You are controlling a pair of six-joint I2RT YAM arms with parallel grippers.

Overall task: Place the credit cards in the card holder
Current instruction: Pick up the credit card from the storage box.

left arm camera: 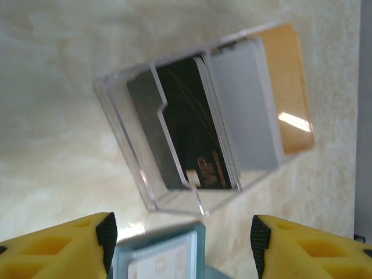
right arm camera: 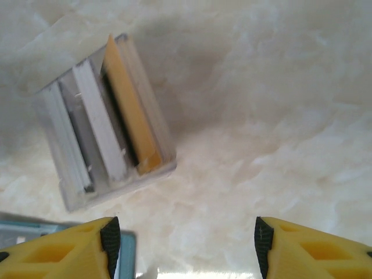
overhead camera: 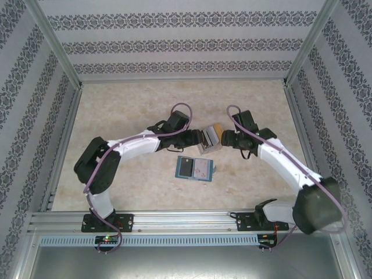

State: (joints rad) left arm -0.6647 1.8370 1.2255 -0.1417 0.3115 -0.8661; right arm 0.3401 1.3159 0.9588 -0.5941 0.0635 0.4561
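Top external: card holder (overhead camera: 195,168) flat; left wrist: dark card (left arm camera: 195,122) inside clear box (left arm camera: 131,145).

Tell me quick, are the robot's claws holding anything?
Left claw: open, holding nothing.
Right claw: open, holding nothing.

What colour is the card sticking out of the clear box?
That card is yellow-orange; right wrist view shows it best.

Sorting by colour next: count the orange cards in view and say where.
1: the orange card stands in the clear box, at one end of the row of cards. More may be hidden among them or inside the card holder.
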